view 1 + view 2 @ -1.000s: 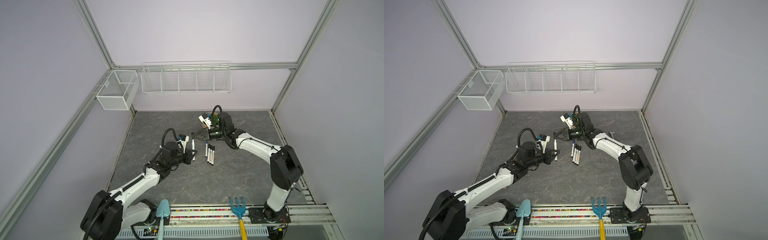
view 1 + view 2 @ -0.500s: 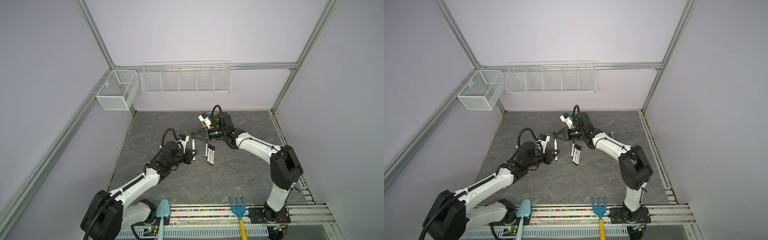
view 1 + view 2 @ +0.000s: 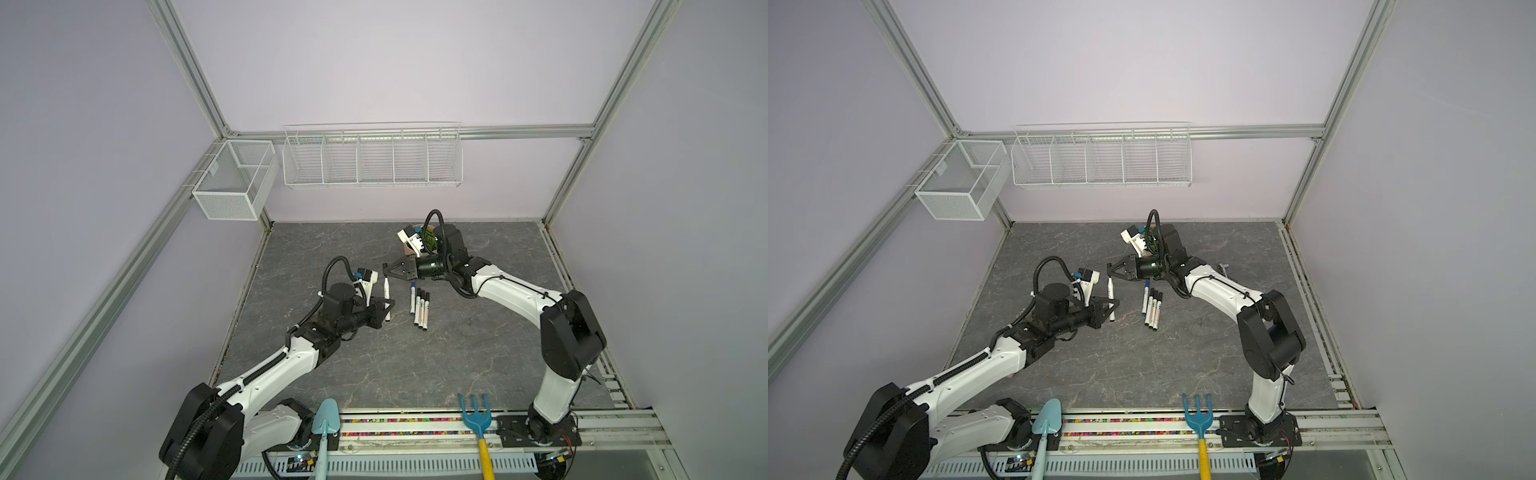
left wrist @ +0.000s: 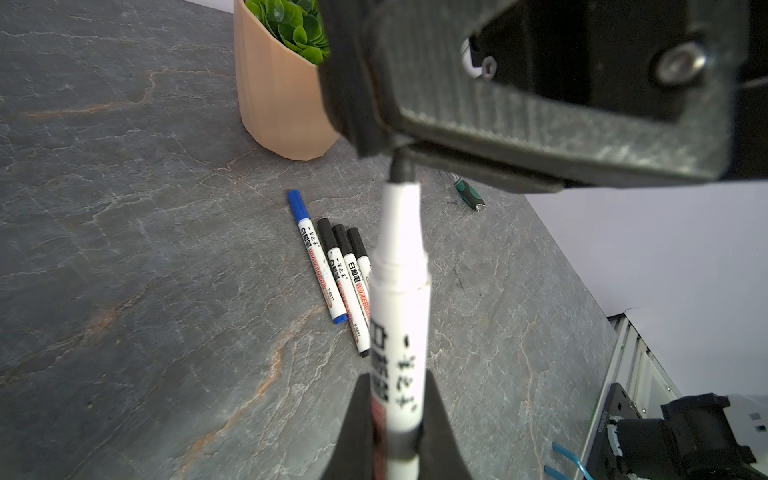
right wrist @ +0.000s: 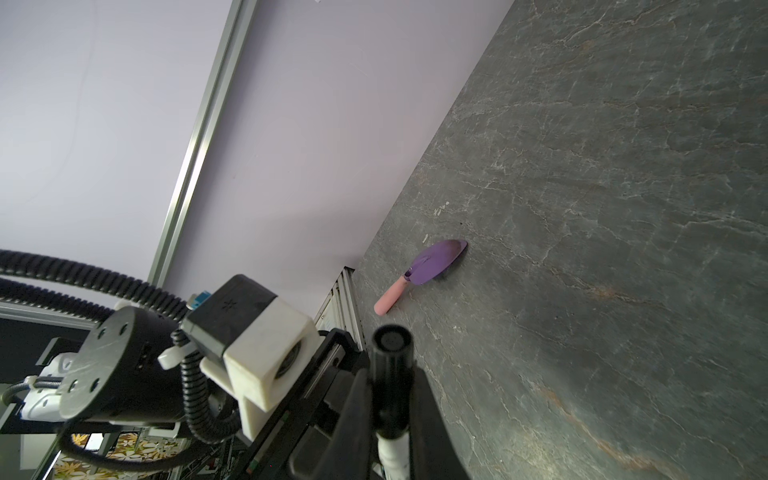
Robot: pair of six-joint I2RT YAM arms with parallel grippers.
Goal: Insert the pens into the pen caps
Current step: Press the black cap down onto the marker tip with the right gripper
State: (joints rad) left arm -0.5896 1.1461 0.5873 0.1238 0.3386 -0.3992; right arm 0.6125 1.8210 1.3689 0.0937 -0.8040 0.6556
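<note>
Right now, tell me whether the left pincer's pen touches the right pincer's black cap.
Touching. In the right wrist view the white pen runs straight into the open end of the black cap, no gap.

Grey marble-look table [image 3: 374, 374]. Tan ribbed pot [image 4: 282, 104] w/ green plant [image 4: 291, 25] near the back. Green-handled tool [image 4: 467, 195] flat on the table, apart from the pot. Purple trowel [image 5: 432, 266], pink handle, flat near the wall edge. White wire rack [image 3: 372, 160] on the back wall, mesh box [image 3: 232, 183] in the left corner. Front rail: light-blue shovel [image 3: 325, 424], blue fork [image 3: 476, 419] w/ yellow handle.
</note>
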